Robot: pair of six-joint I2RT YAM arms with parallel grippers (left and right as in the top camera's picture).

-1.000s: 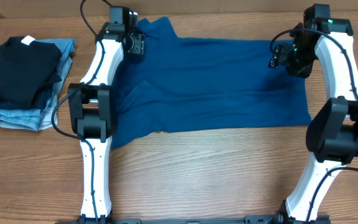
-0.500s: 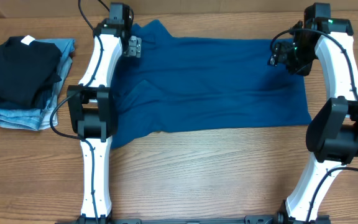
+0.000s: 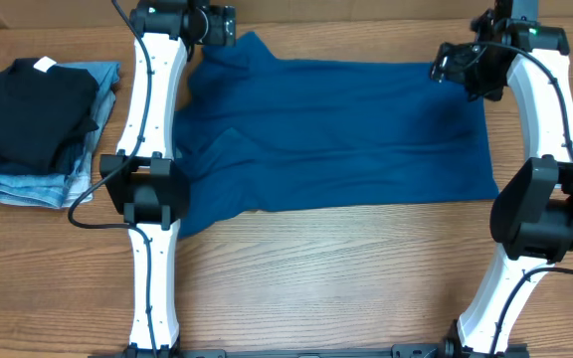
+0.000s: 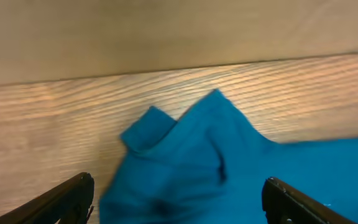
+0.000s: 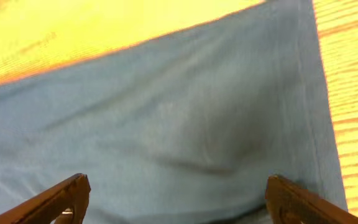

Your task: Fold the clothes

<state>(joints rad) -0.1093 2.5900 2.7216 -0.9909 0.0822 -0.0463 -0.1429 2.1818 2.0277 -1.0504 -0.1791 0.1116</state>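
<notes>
The teal-blue shirt (image 3: 336, 134) lies spread out across the table, its collar end at the far left. My left gripper (image 3: 217, 22) is open and empty just beyond that far-left corner. In the left wrist view, the shirt's folded corner (image 4: 185, 130) lies ahead between my open fingers (image 4: 61, 199). My right gripper (image 3: 444, 68) is open and empty over the shirt's far-right corner. In the right wrist view the fabric (image 5: 185, 118) looks pale, its hemmed edge runs down the right, and it fills the space between my open fingers (image 5: 58, 199).
A folded black garment with a white tag (image 3: 33, 104) lies on folded light-blue jeans (image 3: 18, 184) at the left of the table. The table's far edge (image 3: 366, 28) runs just behind both grippers.
My left gripper has moved away from the shirt's collar area toward the table's far edge. My right gripper has shifted slightly farther back. The shirt has stayed put.
</notes>
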